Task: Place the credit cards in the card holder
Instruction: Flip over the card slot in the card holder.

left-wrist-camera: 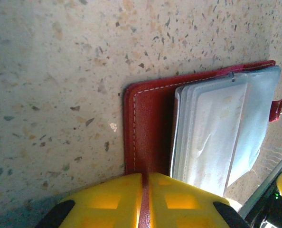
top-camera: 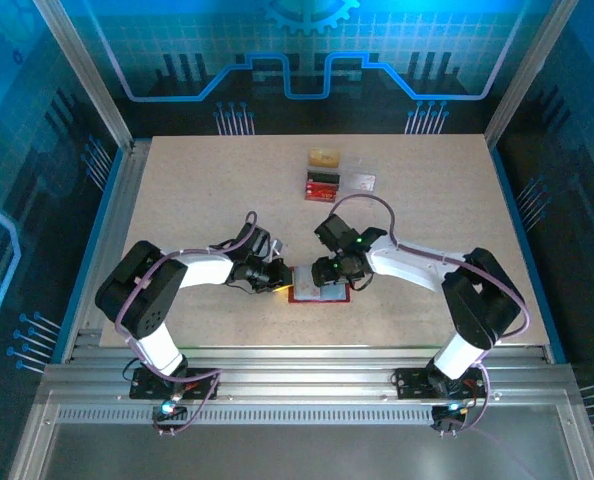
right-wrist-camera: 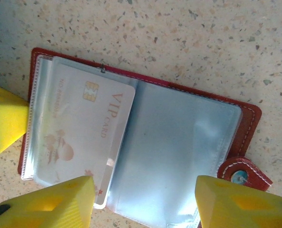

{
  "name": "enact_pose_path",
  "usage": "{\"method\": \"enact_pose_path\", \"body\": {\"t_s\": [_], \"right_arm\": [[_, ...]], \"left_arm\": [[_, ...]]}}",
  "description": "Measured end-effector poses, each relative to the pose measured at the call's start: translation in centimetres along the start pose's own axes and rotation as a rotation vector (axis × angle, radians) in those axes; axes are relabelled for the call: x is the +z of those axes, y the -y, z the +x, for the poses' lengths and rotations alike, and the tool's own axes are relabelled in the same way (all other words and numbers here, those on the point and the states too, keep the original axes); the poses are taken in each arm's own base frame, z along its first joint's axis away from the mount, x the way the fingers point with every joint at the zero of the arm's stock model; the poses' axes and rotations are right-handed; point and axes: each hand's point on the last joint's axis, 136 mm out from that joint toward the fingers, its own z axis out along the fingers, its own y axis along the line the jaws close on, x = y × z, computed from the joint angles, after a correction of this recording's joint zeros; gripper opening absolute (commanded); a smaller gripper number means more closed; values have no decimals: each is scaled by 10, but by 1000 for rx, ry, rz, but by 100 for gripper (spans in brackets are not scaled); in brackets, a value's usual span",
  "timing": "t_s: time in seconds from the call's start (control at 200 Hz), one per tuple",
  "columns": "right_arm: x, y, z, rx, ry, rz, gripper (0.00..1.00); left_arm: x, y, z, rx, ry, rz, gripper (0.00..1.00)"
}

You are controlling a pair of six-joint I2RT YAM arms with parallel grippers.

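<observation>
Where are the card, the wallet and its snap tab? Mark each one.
card (right-wrist-camera: pixel 79 137): right wrist view, on the middle of its printed face.
wallet (left-wrist-camera: pixel 148 128): left wrist view, on the bare red cover.
snap tab (right-wrist-camera: pixel 243 175): right wrist view, on the tab's rounded end.

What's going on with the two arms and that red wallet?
The left fingers are shut on the cover edge of the card holder, holding it open on the table. The right fingers stand open over its clear sleeves, where a VIP credit card lies angled, apparently not fully tucked in.
</observation>
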Motion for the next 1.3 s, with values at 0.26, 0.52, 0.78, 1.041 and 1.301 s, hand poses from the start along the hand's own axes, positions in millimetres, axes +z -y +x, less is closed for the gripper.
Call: {"method": "enact_pose_path", "body": {"t_s": [0.26,0.52,0.78,1.041,1.301], "right_arm": [[25,11,11,1,-64,60,58],[27,10,7,-3,-55,59,40],[28,1,3,-1,-48,22,6],[17,-14,-6,-36,-34,4,19],[10,-50,-11,-76,-25,-93,33]], "left_arm": [[0,0,0,0,0,0,14],[0,0,0,0,0,0,14],[3,4,3,18,-4,1,14],[7,8,8,36,-13,6,13],[10,11,10,50,-19,11,13]]}}
